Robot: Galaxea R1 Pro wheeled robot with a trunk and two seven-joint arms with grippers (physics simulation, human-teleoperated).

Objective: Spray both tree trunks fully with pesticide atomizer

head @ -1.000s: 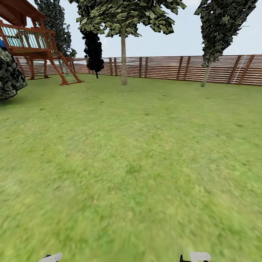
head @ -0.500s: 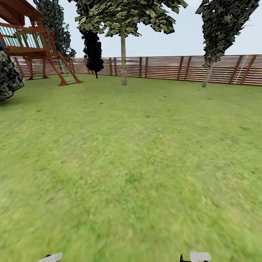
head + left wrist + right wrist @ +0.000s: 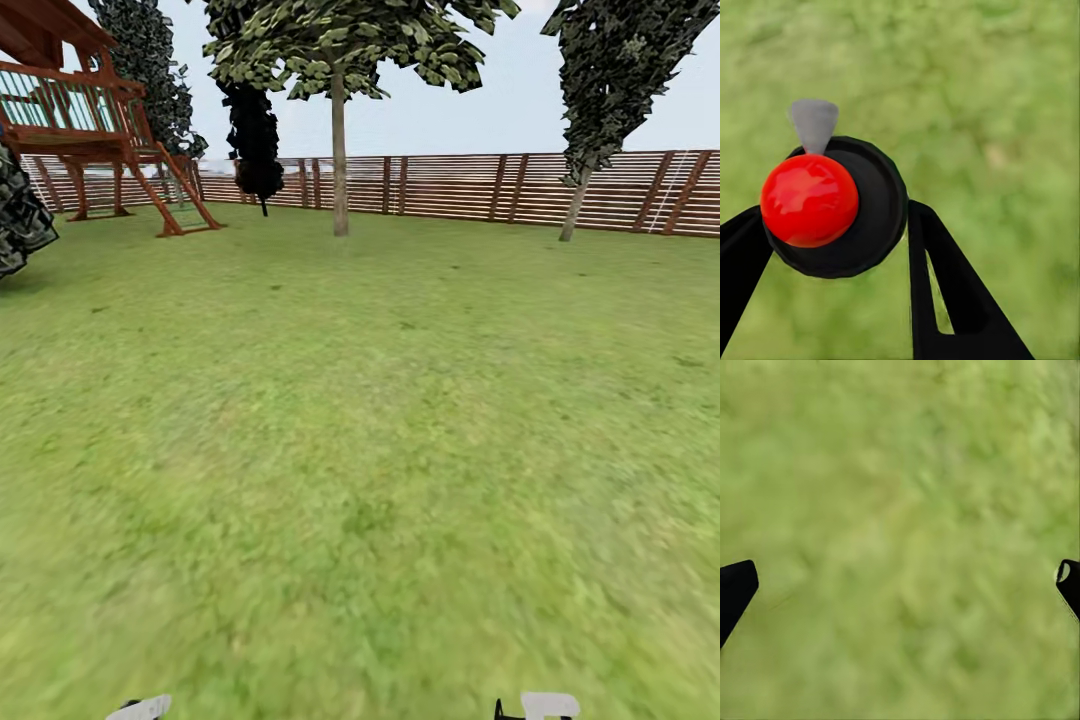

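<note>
My left gripper (image 3: 832, 225) is shut on the pesticide atomizer (image 3: 832, 206), a black bottle seen end-on with its red top (image 3: 808, 200) and a grey nozzle, held over grass. My right gripper (image 3: 900, 585) is open over the lawn with nothing between its fingers. In the head view, one tree stands far ahead with a pale trunk (image 3: 340, 160). A second tree with a leaning pale trunk (image 3: 574, 212) stands at the far right, by the fence. Wide lawn lies between me and both. The grey floor is out of view.
A reddish slat fence (image 3: 460, 185) closes the far side of the garden. A wooden play tower with a ladder (image 3: 95, 120) stands at the far left. A near-black thin tree (image 3: 255, 130) and a dark bush (image 3: 18, 215) are on the left. White arm parts (image 3: 548, 705) show at the bottom.
The whole head view has shifted a little, with the play tower and bush sliding left, so the camera has moved. The trees themselves have not moved.
</note>
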